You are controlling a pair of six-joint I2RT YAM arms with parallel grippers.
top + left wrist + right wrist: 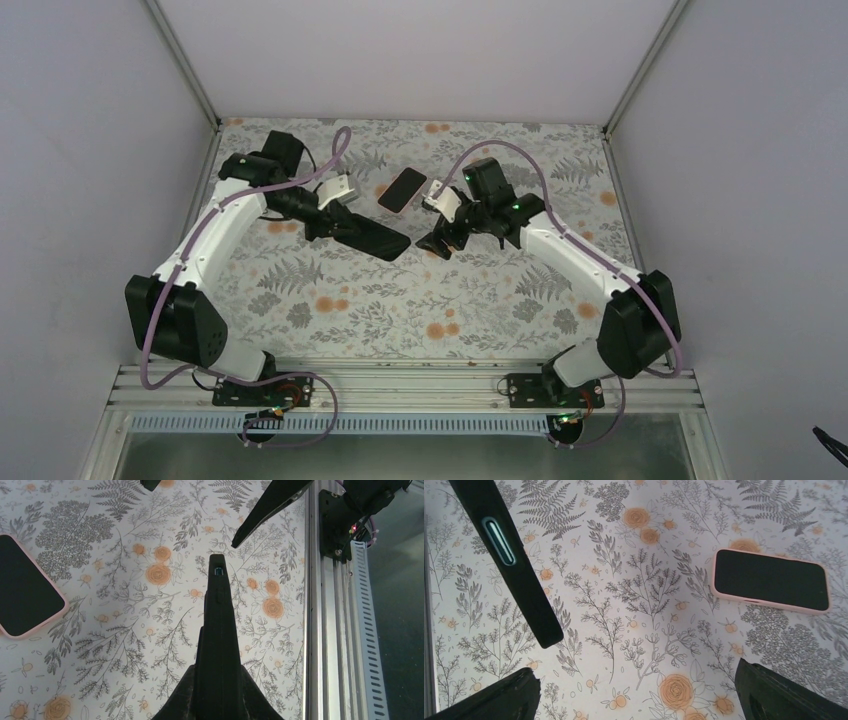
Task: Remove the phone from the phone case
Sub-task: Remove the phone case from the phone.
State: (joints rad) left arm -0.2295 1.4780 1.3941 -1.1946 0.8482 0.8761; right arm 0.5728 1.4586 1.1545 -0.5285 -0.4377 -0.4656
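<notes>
L gripper (332, 222) clamped on a phone in a black case (375, 238); R gripper (638, 674) wide open.
L holds the black-cased phone edge-on above the floral table (634, 605), its free end just beside R gripper's spread fingers, not touching. Farther out, another phone (770, 579) lies black face up, seated in the pink phone case (774, 605), rim framing it, flat on table, apart from both grippers.
</notes>
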